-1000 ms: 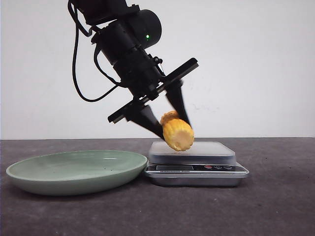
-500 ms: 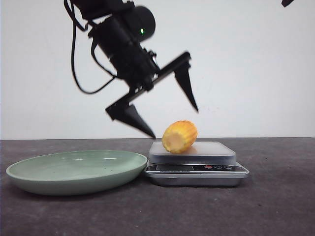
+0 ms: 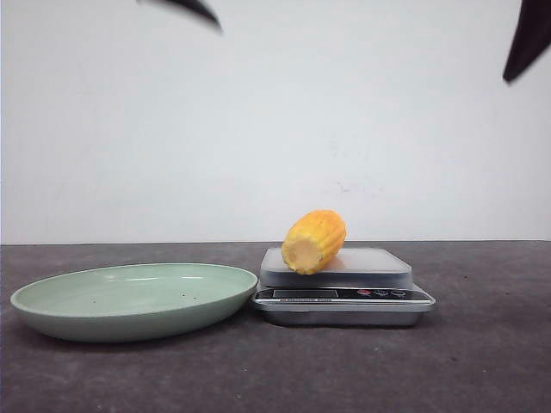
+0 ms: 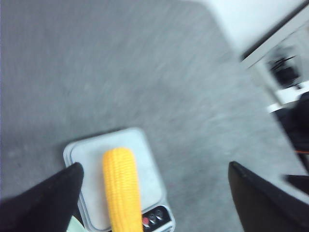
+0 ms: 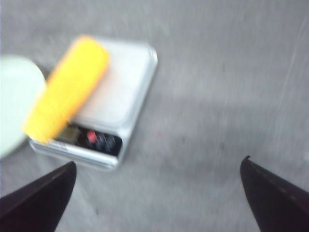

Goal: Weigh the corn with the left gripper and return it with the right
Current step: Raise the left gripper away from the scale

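Observation:
The corn (image 3: 314,241), a stubby yellow cob with its paler cut end facing me, lies on its side on the platform of the silver scale (image 3: 379,260), touched by neither gripper. In the front view only a dark fingertip (image 3: 196,9) of the left gripper shows at the top edge, and a fingertip (image 3: 527,39) of the right gripper at the top right. The left gripper (image 4: 156,193) is open high above the corn (image 4: 121,186) and the scale (image 4: 89,162). Also open and empty, the right gripper (image 5: 157,193) hangs above the table beside the scale (image 5: 128,79) and corn (image 5: 65,101).
A shallow pale green plate (image 3: 129,297) sits on the dark grey table just left of the scale, its rim close to the scale's base; its edge (image 5: 12,96) shows in the right wrist view. A white wall stands behind the table.
The left gripper let the corn go onto the scale, opened and rose up and left almost out of the front view. The corn has settled on its side. The right gripper's fingertip has come down at the top right.

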